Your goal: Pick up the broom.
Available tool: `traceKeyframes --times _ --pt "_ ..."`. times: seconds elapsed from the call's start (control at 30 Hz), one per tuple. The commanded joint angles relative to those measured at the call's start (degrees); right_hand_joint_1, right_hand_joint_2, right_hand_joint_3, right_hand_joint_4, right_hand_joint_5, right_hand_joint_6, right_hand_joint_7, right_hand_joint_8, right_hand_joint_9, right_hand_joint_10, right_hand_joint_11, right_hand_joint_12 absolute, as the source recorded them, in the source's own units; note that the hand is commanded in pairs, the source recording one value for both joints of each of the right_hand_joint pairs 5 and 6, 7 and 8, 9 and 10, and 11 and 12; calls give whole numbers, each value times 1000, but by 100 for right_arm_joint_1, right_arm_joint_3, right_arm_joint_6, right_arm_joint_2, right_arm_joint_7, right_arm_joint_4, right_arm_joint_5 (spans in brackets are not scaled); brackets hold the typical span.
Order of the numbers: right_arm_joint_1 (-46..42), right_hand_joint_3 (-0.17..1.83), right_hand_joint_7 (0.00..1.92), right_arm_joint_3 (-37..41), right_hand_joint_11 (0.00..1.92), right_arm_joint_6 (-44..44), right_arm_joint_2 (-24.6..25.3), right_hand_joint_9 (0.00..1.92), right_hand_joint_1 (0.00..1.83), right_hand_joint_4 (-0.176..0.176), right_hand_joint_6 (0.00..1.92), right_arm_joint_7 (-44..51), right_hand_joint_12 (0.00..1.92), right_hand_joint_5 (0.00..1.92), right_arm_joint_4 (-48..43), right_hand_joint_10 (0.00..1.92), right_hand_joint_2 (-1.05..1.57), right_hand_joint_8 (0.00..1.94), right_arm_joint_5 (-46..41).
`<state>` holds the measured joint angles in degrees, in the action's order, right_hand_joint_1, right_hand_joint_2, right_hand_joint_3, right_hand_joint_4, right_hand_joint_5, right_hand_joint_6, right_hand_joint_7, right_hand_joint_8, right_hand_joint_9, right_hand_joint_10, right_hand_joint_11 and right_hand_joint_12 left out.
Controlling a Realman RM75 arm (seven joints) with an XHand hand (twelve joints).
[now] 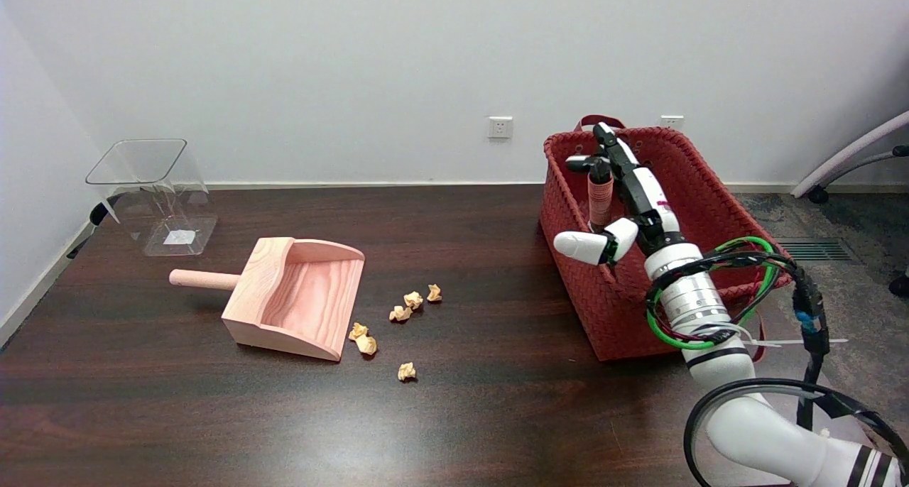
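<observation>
The right hand [625, 196] is inside the red woven basket [699, 189] at about three o'clock on the dark wooden bench [454, 416], reaching over the near rim toward the broom's pinkish wooden handle [601, 201], which stands upright against the basket's inner wall. This looks like the grasping step: fingers [579, 163] stretch out, still open, beside the top of the handle at about the hand's ten o'clock, while the thumb sticks out lower down, over the basket's left wall. The hand is still open, not yet gripping the handle. Next, by my reading, the hand needs to close and the lift go straight up, so the hidden lower end clears the basket's rim without snagging the weave. Of the broom only that short cylinder shows, pale pink-brown, with a faint banded section just under the fingers; its bristle end is buried out of sight. Over at nine o'clock a pink wooden dustpan [295, 299] lies with its mouth toward scattered crumpled tan paper scraps [405, 309], and a clear plastic bin [153, 192] sits at ten o'clock, all well apart from the hand.
</observation>
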<state>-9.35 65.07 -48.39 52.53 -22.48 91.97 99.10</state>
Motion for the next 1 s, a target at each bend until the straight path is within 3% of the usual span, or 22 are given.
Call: traceKeyframes --times 0.03,0.13,0.27,0.43,0.53,0.77,0.9,1.0 --pt "139 964 710 -91 106 222 15 106 1028 0 106 -174 106 106 60 106 -539 710 -77" --pt "155 969 740 -99 137 222 15 137 1045 0 137 -174 137 137 60 137 -540 740 -77" --pt "162 983 923 -107 347 222 15 347 1054 0 347 -174 347 347 61 347 -525 923 -77" --pt "170 1201 1270 -107 796 222 15 796 1021 0 796 -174 796 796 68 796 -509 1270 -77" --pt "172 1260 1375 -107 1008 222 17 1008 1004 0 1008 -176 1008 1008 68 1008 -459 1375 -77" --pt "178 1198 1573 -99 1340 222 23 1340 990 0 1340 -310 1340 1340 77 1340 -297 1573 -99" --pt "187 1086 1777 -89 1772 222 23 1772 974 0 1772 -310 1772 1772 94 1772 -82 1777 -133" --pt "187 1056 1912 -75 1920 222 23 1920 976 0 1920 -310 1920 1920 110 1920 -12 1912 -133"
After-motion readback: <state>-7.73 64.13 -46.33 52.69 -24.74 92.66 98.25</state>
